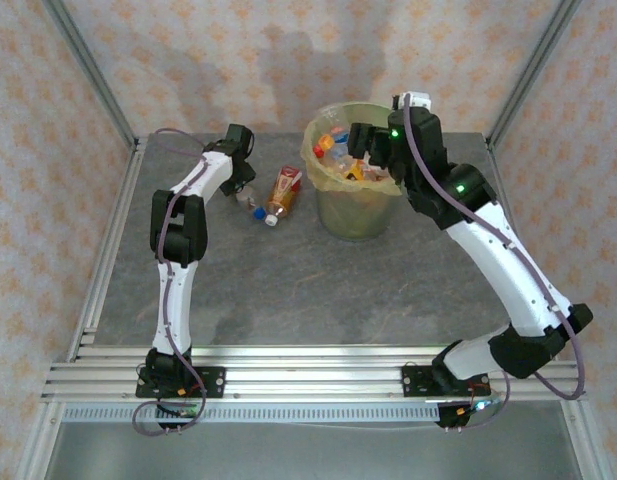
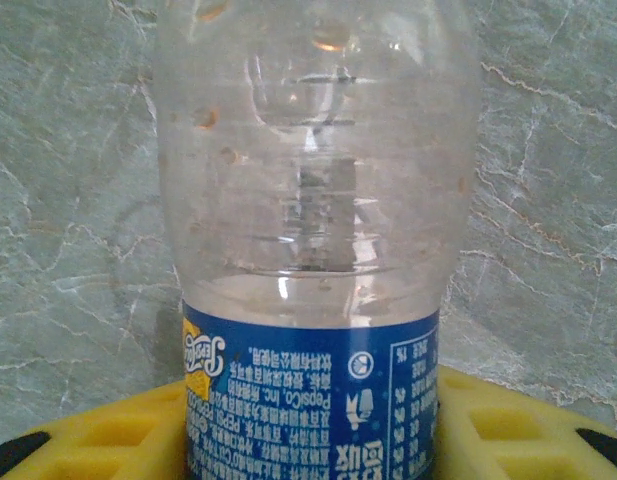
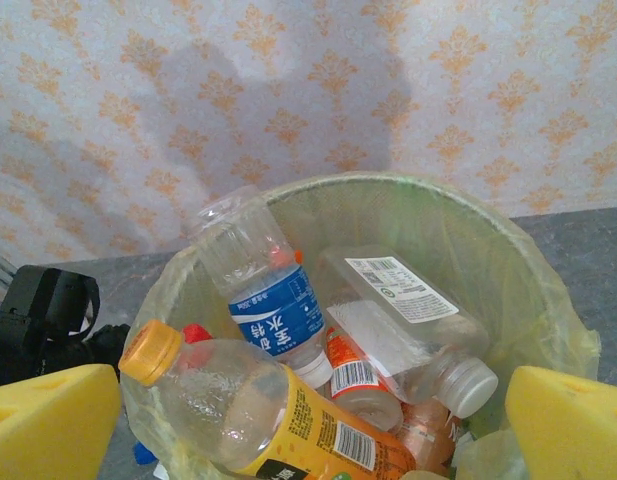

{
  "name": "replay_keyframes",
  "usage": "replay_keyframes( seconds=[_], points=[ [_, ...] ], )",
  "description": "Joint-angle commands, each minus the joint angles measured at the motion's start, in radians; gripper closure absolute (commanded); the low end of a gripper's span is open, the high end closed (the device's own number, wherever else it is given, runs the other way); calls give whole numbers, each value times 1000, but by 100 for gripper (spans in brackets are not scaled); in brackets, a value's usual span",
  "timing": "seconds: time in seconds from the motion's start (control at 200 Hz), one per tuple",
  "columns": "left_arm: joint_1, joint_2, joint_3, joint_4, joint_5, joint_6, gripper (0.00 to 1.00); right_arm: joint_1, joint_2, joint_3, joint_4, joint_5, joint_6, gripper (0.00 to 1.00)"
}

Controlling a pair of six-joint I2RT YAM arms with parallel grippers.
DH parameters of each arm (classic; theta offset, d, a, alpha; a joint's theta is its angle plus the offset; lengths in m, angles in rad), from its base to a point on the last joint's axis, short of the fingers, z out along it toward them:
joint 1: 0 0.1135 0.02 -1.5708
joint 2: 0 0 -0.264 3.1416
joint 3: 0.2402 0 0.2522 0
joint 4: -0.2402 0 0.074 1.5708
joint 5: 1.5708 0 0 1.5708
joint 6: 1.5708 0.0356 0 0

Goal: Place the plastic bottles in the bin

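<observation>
Pickup step: left gripper point(image 1: 244, 190) pinches blue-labelled Pepsi bottle point(image 2: 313, 250) between yellow pads point(image 2: 98, 440) on the table point(image 1: 288, 280), left of the bin point(image 1: 358, 215), over which right gripper point(image 1: 366, 143) hangs spread wide; next move calls for lift and carry to the rim.

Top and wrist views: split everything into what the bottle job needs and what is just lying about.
Job:
bin
bottles inside it
loose orange-label bottle
blue-label bottle, between the pads

Just there:
frame rails
patterned wall
</observation>
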Motion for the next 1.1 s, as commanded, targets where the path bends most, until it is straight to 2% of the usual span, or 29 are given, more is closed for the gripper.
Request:
replay_keyframes(
  seconds=[0.0, 0.25, 0.45, 0.656, 0.796, 0.906, 1.096],
  points=[
    [9, -134, -22, -13, -68, 43, 50, -7, -36, -29, 25, 8, 21, 1],
    [8, -333, -116, 35, -116, 132, 50, -7, -72, -73, 48, -8, 43, 1],
    [-11, -569, -245, 146, -109, 257, 52, -7, -91, -93, 58, -31, 50, 1],
    [-64, -772, -323, 223, -11, 350, 51, -7, -113, -127, 95, -103, 57, 1],
    [-115, -884, -388, 333, 100, 411, 52, -7, -140, -175, 132, -151, 64, 1],
    [-175, -932, -400, 387, 162, 503, 52, -7, -156, -186, 134, -157, 70, 1],
    [-293, -971, -407, 469, 191, 644, 54, -7, -188, -184, 156, -211, 68, 1]
  ],
)
